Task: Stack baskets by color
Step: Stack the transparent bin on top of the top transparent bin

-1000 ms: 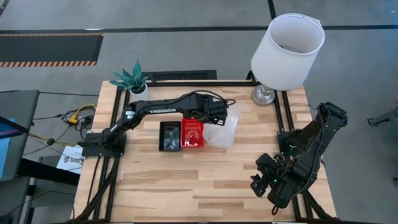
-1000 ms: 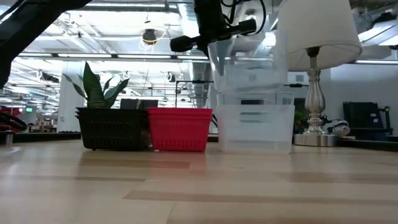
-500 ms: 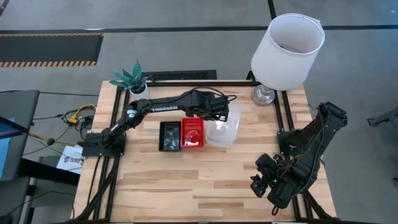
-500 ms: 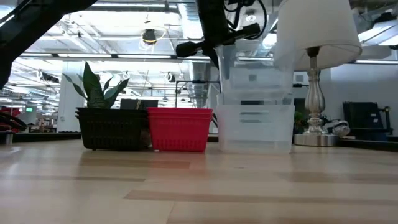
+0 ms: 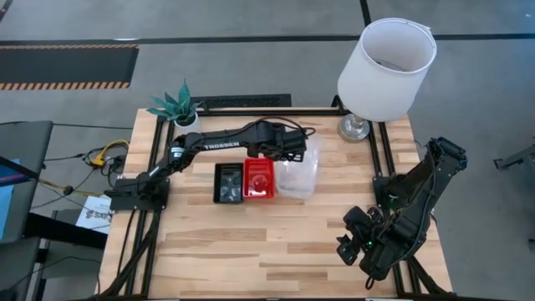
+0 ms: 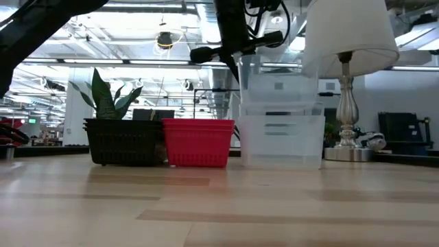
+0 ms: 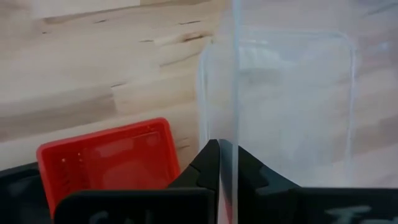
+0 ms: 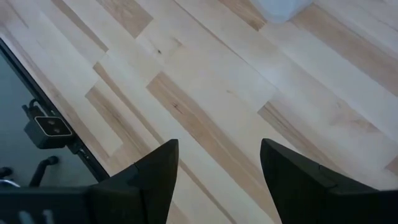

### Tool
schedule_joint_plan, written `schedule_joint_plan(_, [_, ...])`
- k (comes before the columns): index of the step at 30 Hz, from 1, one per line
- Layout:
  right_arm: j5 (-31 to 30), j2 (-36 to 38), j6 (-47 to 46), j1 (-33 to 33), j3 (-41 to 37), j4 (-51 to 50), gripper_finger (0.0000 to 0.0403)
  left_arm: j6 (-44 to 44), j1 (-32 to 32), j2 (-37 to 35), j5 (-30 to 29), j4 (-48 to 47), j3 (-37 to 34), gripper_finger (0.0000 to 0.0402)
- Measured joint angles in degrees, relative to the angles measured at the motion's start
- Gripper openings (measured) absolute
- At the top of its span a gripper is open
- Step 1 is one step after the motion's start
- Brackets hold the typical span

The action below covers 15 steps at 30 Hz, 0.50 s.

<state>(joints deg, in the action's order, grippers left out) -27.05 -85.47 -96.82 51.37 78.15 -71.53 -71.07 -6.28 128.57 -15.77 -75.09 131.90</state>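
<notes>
A black basket, a red basket and a clear basket stand side by side on the table's middle. A second clear basket hangs about level right over the clear one on the table; whether the two touch I cannot tell. My left gripper is shut on it at its left side. My right gripper waits open near the table's near right corner, with only bare wood under its fingers. My left gripper pinches one thin side wall of the upper clear basket at its rim, one finger inside the basket and one outside. The fingers slant steeply down from above. The basket hangs below them, about level, over the clear basket on the table.
A white lamp stands at the far right corner, its base just right of the clear baskets. A small potted plant sits at the far left corner. The near half of the table is bare wood.
The held clear basket hung tilted a second ago; it has swung to about level and now sits squarely over the clear basket on the table. My left gripper has stayed shut on its wall and has hardly shifted.
</notes>
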Motion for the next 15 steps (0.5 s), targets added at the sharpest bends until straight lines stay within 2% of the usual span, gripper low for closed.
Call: schedule_joint_plan(15, [0.02, 0.0, 1.34, 0.0, 0.0, 0.02, 0.0249, 0.77, 0.18, 0.0, 1.51, -1.27, 0.0, 0.0])
